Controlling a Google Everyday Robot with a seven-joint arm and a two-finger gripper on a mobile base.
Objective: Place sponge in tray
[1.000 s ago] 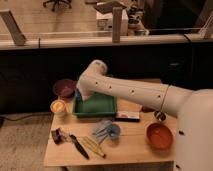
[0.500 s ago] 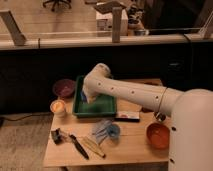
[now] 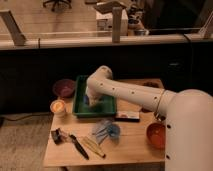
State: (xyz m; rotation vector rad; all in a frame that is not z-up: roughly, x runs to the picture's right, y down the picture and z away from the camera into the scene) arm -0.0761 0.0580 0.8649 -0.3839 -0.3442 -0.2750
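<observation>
Since half a second ago the gripper [image 3: 90, 98] has dropped lower and slid a little to the right. It now sits inside the green tray [image 3: 95, 114], over the tray's left half. The sponge cannot be picked out apart from the gripper, which covers that spot, and whether the gripper is open or closed cannot be told. The white arm [image 3: 127, 92] reaches in from the lower right of the frame and bends above the tray's far edge.

The tray lies on the upper middle of the wooden table [image 3: 132, 152]. To the left of it are a purple bowl [image 3: 64, 88] and, nearer the front, an orange cup [image 3: 58, 106]. A flat white packet [image 3: 127, 116] with a black edge lies by the tray's lower right corner. Below the tray sit a blue cloth [image 3: 106, 129], a black brush [image 3: 76, 146] and a yellow strip [image 3: 95, 147]. An orange bowl [image 3: 156, 135] stands at the right edge of the table.
</observation>
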